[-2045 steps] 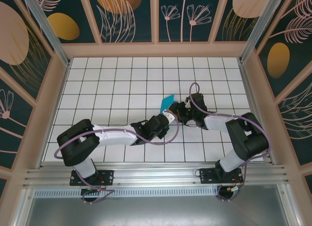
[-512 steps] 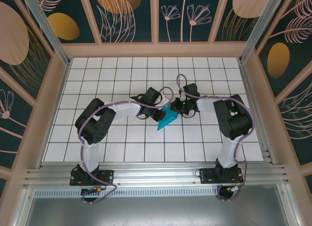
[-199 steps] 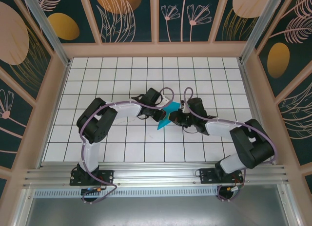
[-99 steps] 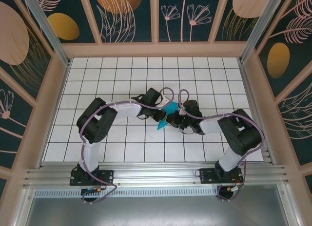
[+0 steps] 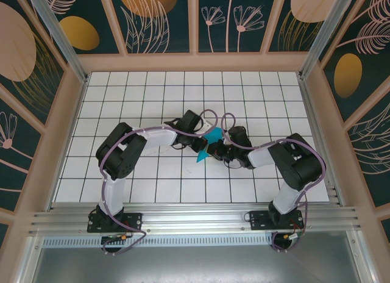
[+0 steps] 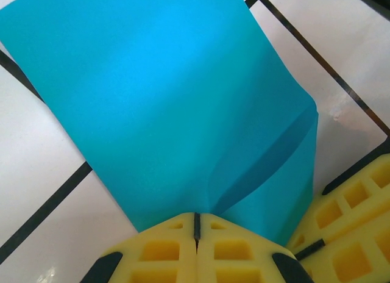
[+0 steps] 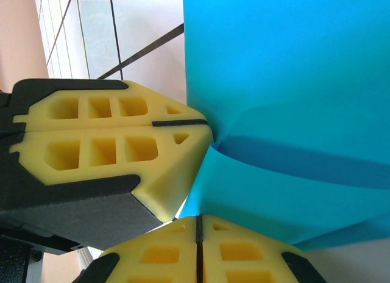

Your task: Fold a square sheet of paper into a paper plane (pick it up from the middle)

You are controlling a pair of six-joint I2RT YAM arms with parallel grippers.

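**left:** the left tool, its yellow foam fingers pressed together, is pinching the near edge of the thin, creased teal-blue sheet of paper. the sheet is rising off the white, black-gridded counter near its middle, between the two arms.

**centre:** the sheet of paper is bowing in a soft, rounded fold rather than lying in a sharp crease, and one layer is overlapping another beside the pinch.

**right:** the right tool, fingers likewise pressed together, is gripping the same edge, just beside the left tool, so the two sets of foam tips are nearly touching.

**hazards, as judged:**
- with both grips sitting so close on one margin, any pull of the arms apart is likely to tear the short span of paper between them.
- any push together is likely to buckle that span into a stray crease off the intended fold line.
- each tool is holding only a narrow strip, so a twist of either wrist could let the slick sheet slide out of the foam.
- the crowded fingertips are also risking a knock against each other, which would shift the fold.
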